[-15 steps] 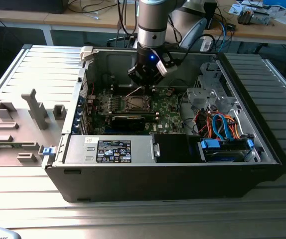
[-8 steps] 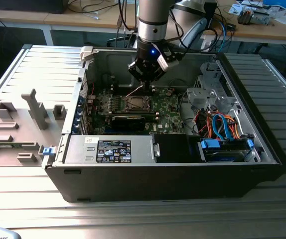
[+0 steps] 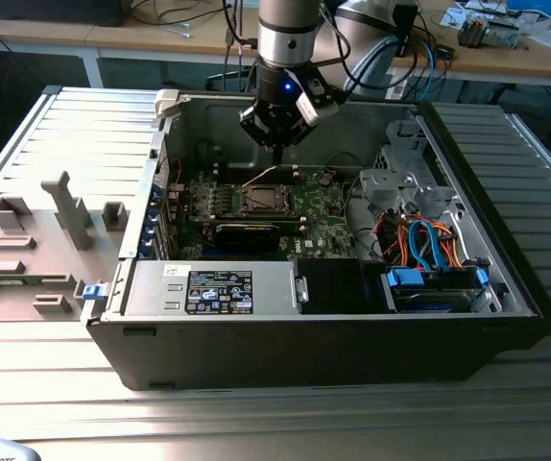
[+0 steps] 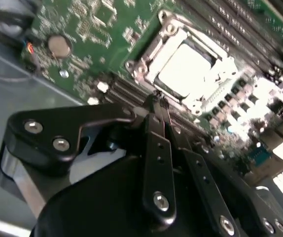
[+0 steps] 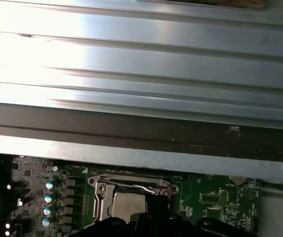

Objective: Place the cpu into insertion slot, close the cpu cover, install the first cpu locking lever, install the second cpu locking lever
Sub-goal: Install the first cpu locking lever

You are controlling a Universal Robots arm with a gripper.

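Observation:
The green motherboard [image 3: 319, 206] lies inside an open computer case. At its middle is the insertion slot [image 3: 261, 199], and the silver-topped cpu [image 4: 183, 66] sits in it. The silvery cpu cover [image 4: 152, 52] lies flat as a frame around the chip. A thin wire lever [image 3: 259, 176] rises at a slant over the slot's far side; in the first wrist view a lever [image 5: 142, 187] runs along the slot's rim. My gripper [image 3: 277, 146] hangs just above and behind the slot. Its black fingertips [image 4: 157, 100] are pressed together with nothing between them.
The case's metal wall [image 5: 131, 74] stands close behind the gripper. A silver-grey power supply [image 3: 218, 288] fills the case's front. A drive cage with blue and orange cables [image 3: 429, 245] is on the exterior view's right. Grey fixtures [image 3: 69, 206] stand outside on the left.

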